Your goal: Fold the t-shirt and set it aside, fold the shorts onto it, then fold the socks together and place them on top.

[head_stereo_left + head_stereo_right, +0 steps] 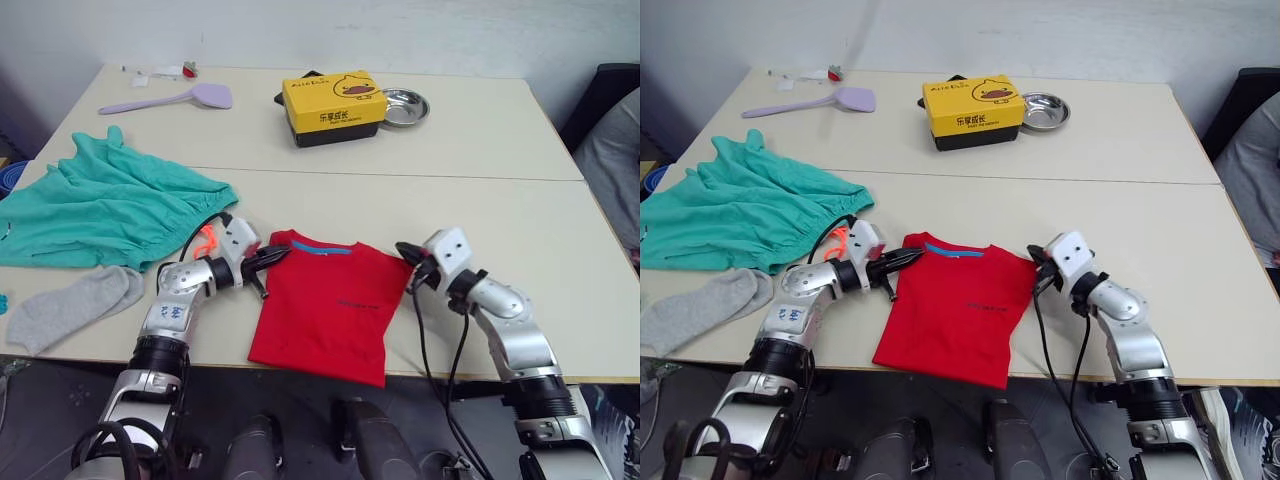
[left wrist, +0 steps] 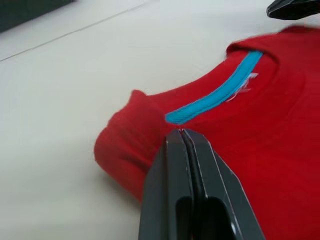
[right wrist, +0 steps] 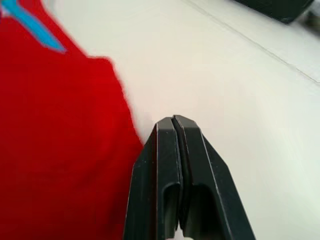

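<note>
The red t-shirt (image 1: 325, 305) lies flat near the table's front edge, sleeves tucked in, its blue neck label (image 2: 215, 97) toward the far side. My left gripper (image 1: 272, 257) is shut, its tips resting at the shirt's left shoulder with no fabric visibly pinched. My right gripper (image 1: 405, 251) is shut and sits just off the shirt's right shoulder, over bare table (image 3: 240, 85). The teal shorts (image 1: 100, 205) lie crumpled at the left, orange drawstring (image 1: 207, 240) showing beside my left wrist. The grey socks (image 1: 75, 300) lie at the front left corner.
A yellow box (image 1: 332, 105) and a metal bowl (image 1: 403, 107) stand at the back middle. A lilac spatula (image 1: 170, 100) lies at the back left. Grey cloth shows past the table's right edge.
</note>
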You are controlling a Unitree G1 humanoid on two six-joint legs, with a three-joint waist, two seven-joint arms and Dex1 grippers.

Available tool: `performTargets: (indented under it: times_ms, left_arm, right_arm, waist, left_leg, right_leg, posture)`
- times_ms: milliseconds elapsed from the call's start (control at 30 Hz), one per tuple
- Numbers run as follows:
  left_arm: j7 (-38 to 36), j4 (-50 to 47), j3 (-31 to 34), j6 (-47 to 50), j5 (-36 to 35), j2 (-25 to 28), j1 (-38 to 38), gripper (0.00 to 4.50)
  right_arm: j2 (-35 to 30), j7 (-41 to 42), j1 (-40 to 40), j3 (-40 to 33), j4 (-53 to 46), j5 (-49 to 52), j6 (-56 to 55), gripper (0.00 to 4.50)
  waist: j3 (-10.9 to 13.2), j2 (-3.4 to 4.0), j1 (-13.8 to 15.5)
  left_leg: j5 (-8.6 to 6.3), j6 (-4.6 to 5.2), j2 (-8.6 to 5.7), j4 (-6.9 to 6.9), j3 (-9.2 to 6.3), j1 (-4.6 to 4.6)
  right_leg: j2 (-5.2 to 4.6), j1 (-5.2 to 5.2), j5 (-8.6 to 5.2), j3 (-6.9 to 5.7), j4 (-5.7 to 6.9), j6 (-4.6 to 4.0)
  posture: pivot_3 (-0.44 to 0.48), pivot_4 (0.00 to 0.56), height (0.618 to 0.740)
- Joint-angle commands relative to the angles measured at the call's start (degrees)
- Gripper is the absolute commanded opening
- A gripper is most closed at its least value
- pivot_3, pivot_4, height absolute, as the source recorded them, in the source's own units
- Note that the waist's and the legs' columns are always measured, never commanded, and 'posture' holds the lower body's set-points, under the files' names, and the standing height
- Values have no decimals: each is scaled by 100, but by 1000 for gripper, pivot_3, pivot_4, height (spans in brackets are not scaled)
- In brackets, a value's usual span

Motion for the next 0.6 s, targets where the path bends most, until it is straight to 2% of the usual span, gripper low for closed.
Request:
performTargets:
  times_ms: [33,167,333,467,600]
  left_arm:
    - [-788,-1161,68,67,-541,331,358,29]
    - [-1504,-2129,-388,58,-504,767,960,29]
    - [-1015,-2481,-730,326,-199,562,1260,29]
    - [-552,-2399,-990,248,377,510,1476,29]
    - [-437,-2304,-831,167,330,585,1735,29]
  right_arm:
    - [-242,980,142,124,-1143,857,225,0]
    - [-394,1344,529,765,-1930,987,916,0]
    - [-152,891,736,1503,-1821,237,1033,0]
    - [33,373,846,1307,-1099,-104,513,0]
    - [-30,365,945,711,-586,190,-6,0]
  waist:
    - [1,1,-2]
    - [-1,1,14]
    - [-2,0,37]
    - [-3,-2,36]
    - [-9,0,34]
  left_leg:
    - [0,-1,1,-2,0,1]
    - [1,-9,7,-7,-4,7]
    - [1,8,-8,-1,-7,3]
    - [0,16,-16,-2,-11,3]
    - [-3,17,-14,-6,-15,8]
  right_leg:
    - [2,0,0,1,1,0]
    - [6,4,-3,-1,-2,-4]
    - [-10,5,-1,-1,-4,-3]
    - [-14,6,0,0,-6,-2]
    - [-13,12,0,-2,-8,-2]
  posture:
    - [0,150,740]
    - [0,150,740]
    - [0,150,740]
    - [0,150,740]
    - [0,150,740]
